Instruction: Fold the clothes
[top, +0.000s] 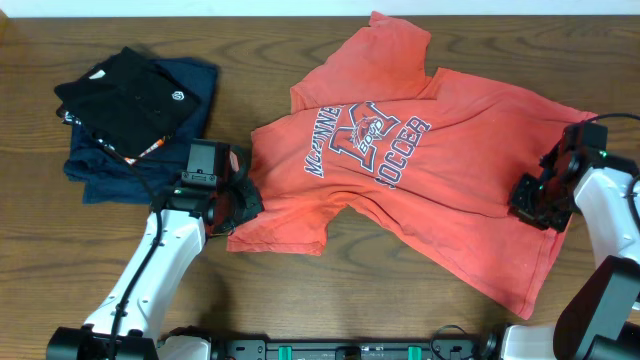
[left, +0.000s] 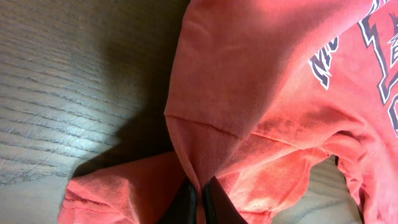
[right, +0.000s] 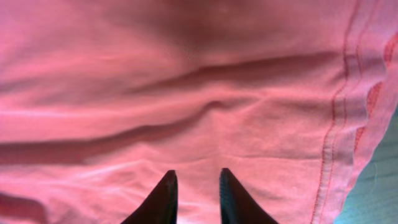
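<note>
Centrally on the wooden table (top: 300, 60) lies one coral-red SOCCER T-shirt (top: 400, 170), rumpled, one sleeve reaching toward the far edge and bare wood open along the front. The left gripper (left: 200, 183) is pinched tight on sleeve fabric at the shirt's border. The right gripper (right: 196, 177) is moving above the shirt near the stitched hem, jaws narrowly parted. Two others are stacked well apart: a black folded garment (top: 130, 95) atop a navy-blue folded garment (top: 195, 80).
</note>
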